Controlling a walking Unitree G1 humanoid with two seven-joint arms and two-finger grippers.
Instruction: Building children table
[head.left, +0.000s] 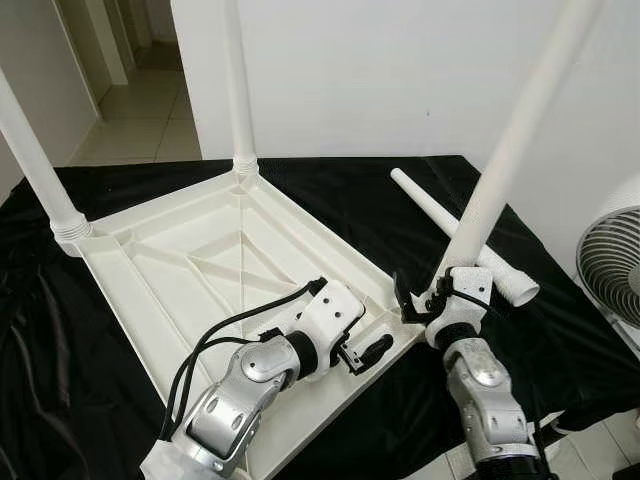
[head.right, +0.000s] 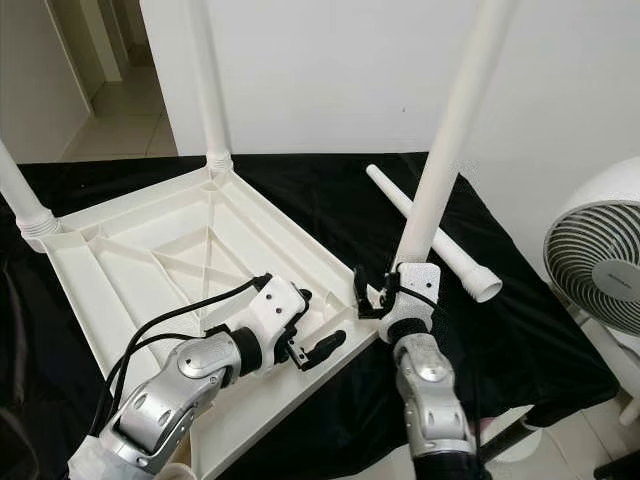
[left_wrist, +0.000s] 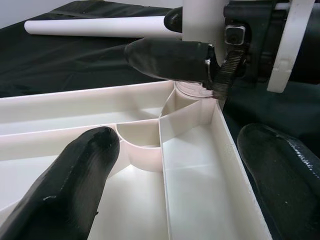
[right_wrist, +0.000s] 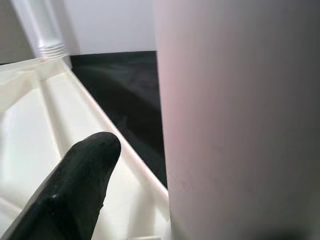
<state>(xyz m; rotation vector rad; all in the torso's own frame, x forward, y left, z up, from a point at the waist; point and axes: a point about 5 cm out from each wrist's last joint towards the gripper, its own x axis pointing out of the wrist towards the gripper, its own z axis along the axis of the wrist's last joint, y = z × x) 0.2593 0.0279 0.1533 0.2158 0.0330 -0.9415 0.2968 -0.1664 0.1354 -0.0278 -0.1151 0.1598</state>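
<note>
Black cloth covers a work table by a white wall, with a doorway to a tiled hall at eleven o'clock and a fan at three o'clock. On the cloth lies the tabletop, white and upside down, its ribbed underside facing up.

Two legs are already standing in their corner sockets: the far leg at twelve o'clock and the left leg at ten o'clock. A third leg rises tilted from the corner at four o'clock, where the right gripper is at it near its foot, fingers open and not gripping it. The left wrist view shows that leg's end sitting at the corner socket, but whether it is fully seated cannot be told. The left gripper rests just inside that same corner, its fingers spread apart over the rim and holding nothing, seemingly steadying the top.

A spare leg lies loose on the cloth at two o'clock, just behind the tilted one.

By this showing the build is past halfway: two legs done, the third going in and probably needing straightening and pressing home, and the fourth untouched. After that the table would need turning upright.
</note>
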